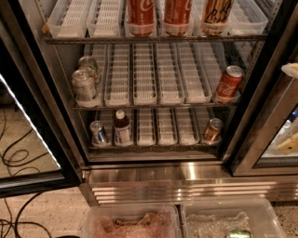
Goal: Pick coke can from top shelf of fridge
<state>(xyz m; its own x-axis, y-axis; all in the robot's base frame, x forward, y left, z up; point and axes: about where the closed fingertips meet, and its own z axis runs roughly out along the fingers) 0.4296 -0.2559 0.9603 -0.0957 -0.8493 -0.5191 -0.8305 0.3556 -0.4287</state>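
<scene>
The fridge (153, 174) stands open in front of me. Two red coke cans (141, 11) (177, 11) stand upright side by side in white lane trays on the top shelf (153, 40), their tops cut off by the upper edge of the view. A tan-gold can (217, 10) stands right of them. My gripper (291, 107) shows only as two pale fingers (289, 69) at the right edge. They stand apart and empty, well right of and below the coke cans.
The middle rack holds two silver cans (84, 86) at left and a red can (229, 82) at right. The bottom rack holds a silver can (98, 132), a small bottle (122, 128) and a copper can (212, 130). Two plastic bins (130, 223) sit below. Cables (14, 158) lie on the floor at left.
</scene>
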